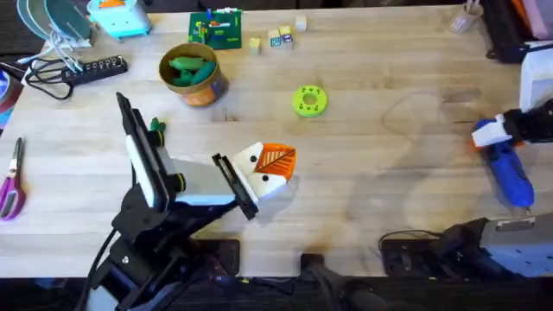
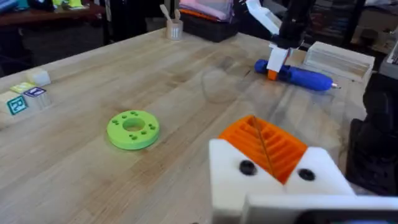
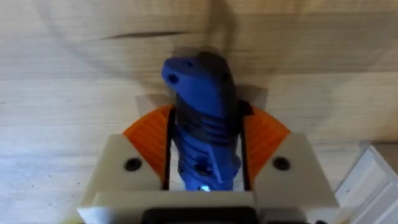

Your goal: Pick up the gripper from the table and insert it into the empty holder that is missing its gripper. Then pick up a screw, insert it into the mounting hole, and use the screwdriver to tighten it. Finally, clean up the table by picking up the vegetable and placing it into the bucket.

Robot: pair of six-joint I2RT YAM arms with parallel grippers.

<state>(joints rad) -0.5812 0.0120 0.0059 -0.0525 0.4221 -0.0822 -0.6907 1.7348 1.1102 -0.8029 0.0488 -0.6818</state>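
Screwdriver (image 3: 202, 124) sat clamped in the right end effector (image 3: 204, 158) at the table's (image 1: 371, 173) right edge; left end effector (image 2: 268, 163) looked pinched shut, probably empty. Lifting straight would've avoided slip.

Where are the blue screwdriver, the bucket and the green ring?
screwdriver (image 1: 508, 171): overhead view, middle of its blue body.
bucket (image 1: 206, 89): overhead view, its tan-orange front wall.
green ring (image 2: 132, 129): left wrist view, its flat top face.
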